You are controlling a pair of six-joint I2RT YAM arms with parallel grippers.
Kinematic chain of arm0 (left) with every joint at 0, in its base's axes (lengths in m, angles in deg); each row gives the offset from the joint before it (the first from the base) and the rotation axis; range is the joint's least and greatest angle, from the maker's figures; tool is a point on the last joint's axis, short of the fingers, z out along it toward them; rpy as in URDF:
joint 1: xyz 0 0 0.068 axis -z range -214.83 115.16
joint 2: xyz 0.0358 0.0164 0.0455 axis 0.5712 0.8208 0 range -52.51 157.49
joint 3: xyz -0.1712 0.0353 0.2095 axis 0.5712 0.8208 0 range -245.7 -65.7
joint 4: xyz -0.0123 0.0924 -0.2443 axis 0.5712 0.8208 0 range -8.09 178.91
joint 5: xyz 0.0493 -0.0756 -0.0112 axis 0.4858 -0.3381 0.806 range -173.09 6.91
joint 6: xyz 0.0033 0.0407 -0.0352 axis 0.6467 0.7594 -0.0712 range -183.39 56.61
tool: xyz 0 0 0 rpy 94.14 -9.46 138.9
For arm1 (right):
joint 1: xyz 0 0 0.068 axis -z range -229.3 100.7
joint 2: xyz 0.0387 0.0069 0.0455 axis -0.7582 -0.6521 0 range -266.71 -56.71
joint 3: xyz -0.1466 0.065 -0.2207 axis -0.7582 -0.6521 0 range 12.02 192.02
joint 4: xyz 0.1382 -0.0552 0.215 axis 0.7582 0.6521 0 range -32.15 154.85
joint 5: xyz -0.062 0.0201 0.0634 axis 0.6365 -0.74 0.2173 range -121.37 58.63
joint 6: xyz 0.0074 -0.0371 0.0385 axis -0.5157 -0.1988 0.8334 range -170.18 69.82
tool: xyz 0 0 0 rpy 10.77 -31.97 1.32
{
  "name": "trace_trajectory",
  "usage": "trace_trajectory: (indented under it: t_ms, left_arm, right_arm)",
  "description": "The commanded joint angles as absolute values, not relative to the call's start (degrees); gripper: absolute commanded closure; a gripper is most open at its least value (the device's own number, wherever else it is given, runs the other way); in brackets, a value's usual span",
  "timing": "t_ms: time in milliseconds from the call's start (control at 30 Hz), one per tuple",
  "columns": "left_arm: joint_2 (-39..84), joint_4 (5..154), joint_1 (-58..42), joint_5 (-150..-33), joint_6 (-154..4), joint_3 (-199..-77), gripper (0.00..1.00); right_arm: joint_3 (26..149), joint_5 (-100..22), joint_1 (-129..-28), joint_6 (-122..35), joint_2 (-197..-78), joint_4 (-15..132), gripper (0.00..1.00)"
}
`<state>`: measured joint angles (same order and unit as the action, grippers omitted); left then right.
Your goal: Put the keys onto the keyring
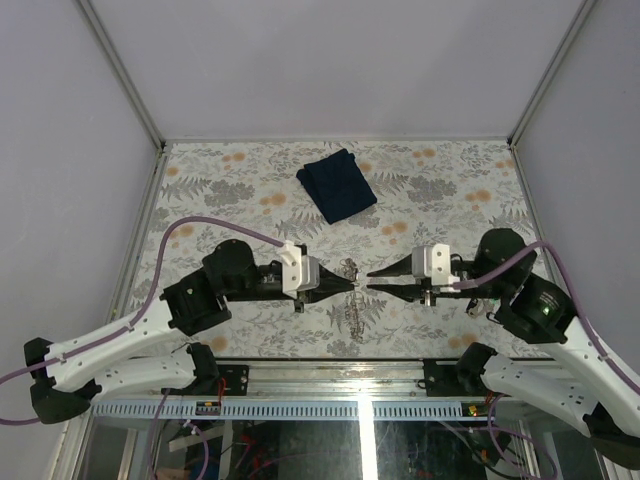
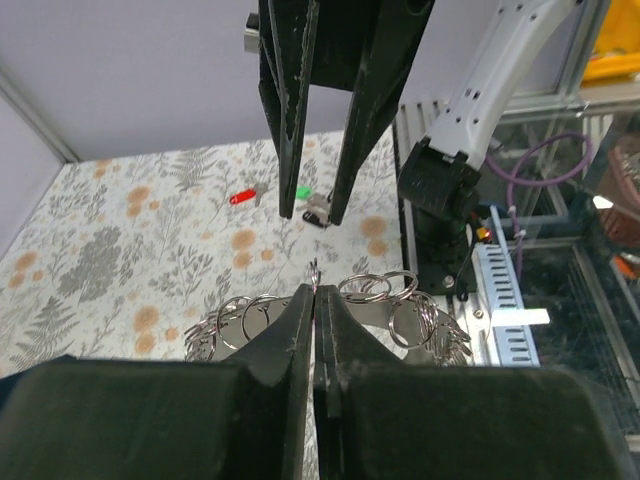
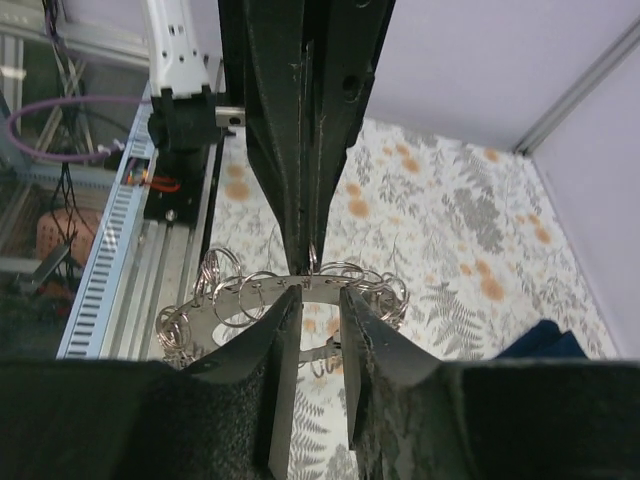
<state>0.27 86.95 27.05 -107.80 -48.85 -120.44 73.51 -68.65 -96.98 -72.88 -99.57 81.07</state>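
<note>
Hold left pincer (image 2: 316,292) clamped, seemingly on silvery linked metal keyring (image 2: 420,320) at its tips; ease parted right pincer (image 3: 318,302) clear.

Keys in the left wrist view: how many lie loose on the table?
2 for sure: a red-headed key, and a green-headed key just right of it. A dark item beside the green may be a third.

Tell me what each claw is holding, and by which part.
Left claw pinches the keyring at its top edge; right claw is open, holding nothing.
</note>
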Motion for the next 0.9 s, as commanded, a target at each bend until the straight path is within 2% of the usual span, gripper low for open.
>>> trace_trajectory:
  t_ms: [0,133,367,867]
  left_arm:
    - [-4.1,69.4,27.2,-111.3,-55.0,-115.3,1.0]
    - [-6.1,61.6,27.3,-113.3,-58.5,-111.2,1.0]
    - [-6.2,59.4,27.3,-113.1,-59.5,-111.0,1.0]
    - [-6.5,59.9,27.2,-112.2,-58.7,-111.9,1.0]
  right_arm:
    - [68.8,-72.3,-97.3,-64.9,-96.4,63.7,0.73]
    - [65.5,-74.7,-97.3,-59.8,-95.4,57.1,0.73]
    - [61.5,-77.5,-97.3,-54.6,-95.1,49.4,0.74]
    - [59.0,-78.5,-97.2,-52.7,-95.9,46.5,0.71]
